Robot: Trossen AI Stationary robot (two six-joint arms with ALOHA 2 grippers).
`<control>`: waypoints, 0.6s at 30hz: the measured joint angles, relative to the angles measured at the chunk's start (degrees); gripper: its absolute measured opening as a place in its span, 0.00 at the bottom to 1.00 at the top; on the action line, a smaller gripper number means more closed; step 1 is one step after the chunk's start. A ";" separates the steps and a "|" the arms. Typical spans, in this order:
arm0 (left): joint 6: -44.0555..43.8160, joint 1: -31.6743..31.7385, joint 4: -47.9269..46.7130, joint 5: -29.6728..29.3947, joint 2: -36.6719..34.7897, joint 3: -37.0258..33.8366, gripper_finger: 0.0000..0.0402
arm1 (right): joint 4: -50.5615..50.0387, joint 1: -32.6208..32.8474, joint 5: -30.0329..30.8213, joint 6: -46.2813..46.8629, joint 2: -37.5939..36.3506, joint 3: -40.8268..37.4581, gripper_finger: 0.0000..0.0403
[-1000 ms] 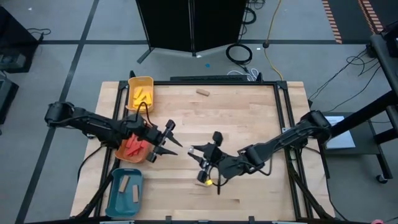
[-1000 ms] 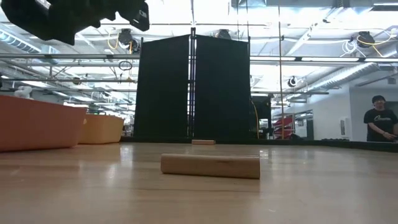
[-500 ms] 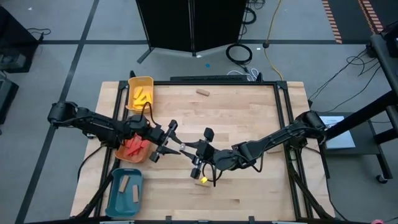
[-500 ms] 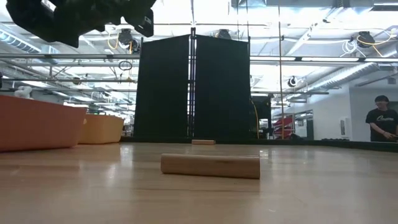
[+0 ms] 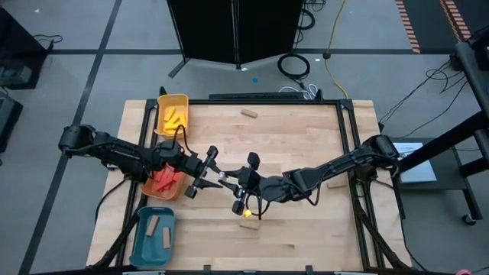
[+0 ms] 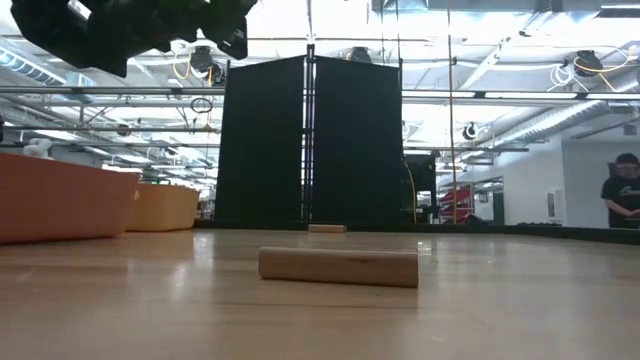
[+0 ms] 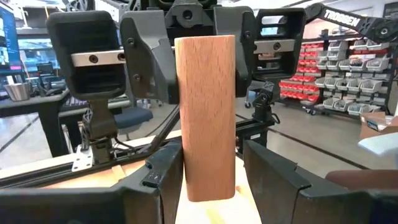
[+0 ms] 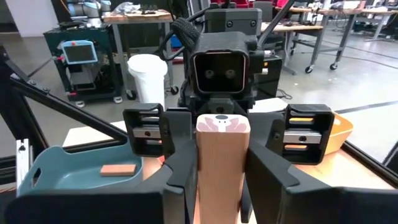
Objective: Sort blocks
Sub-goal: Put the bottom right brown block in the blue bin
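Tan block [image 7: 205,118] is off the worktop [image 5: 306,145], held up between both hands left of centre, just beside the orange tray [image 5: 150,189].

Right hand [image 8: 222,177]: clamped on the block, fingers [image 8: 180,180] tight on both sides.

Left hand [image 7: 208,168]: facing it from the opposite end, fingers [image 7: 267,177] apart, one on each side of the same block. A sliver of gap shows on one side, so it isn't gripping.

Rest of the layout:
- yellow tray [image 5: 183,101] at far-left corner, yellow blocks [image 5: 172,118] inside
- orange tray at left edge, red blocks [image 5: 163,182] inside
- teal tray [image 5: 142,243] at near-left corner, two tan blocks [image 5: 159,231] inside
- loose tan block [image 5: 248,113] near the far edge, centre
- loose tan block [image 5: 248,216] under the right arm, towards the near edge

Person [image 6: 625,195] stands in the room beyond, well off the worktop.
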 joint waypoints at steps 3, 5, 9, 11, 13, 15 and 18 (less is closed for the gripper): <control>0.04 -0.04 0.00 0.23 0.00 0.00 0.40 | 0.00 -0.08 -0.47 0.02 0.00 0.00 0.23; 0.05 -0.04 0.00 0.33 0.00 0.00 0.40 | 0.00 -0.08 -0.50 0.02 0.00 0.00 0.23; 1.03 -0.04 -0.06 0.33 0.00 0.00 0.36 | 0.01 -0.06 -0.55 -0.02 0.00 0.00 0.23; 1.29 -0.04 -0.06 0.30 0.00 0.00 0.31 | 0.01 -0.06 -0.59 -0.14 0.00 0.00 0.23; 1.20 0.13 -0.23 0.01 0.00 0.00 0.26 | -0.10 -0.03 -0.51 -0.43 0.01 0.00 0.23; 1.20 0.41 -0.34 -0.02 0.00 0.00 0.22 | -0.20 -0.06 -0.41 -0.66 0.00 0.00 0.23; 1.07 0.84 -0.35 0.00 0.00 0.00 0.21 | -0.20 -0.10 -0.20 -0.86 0.00 0.00 0.23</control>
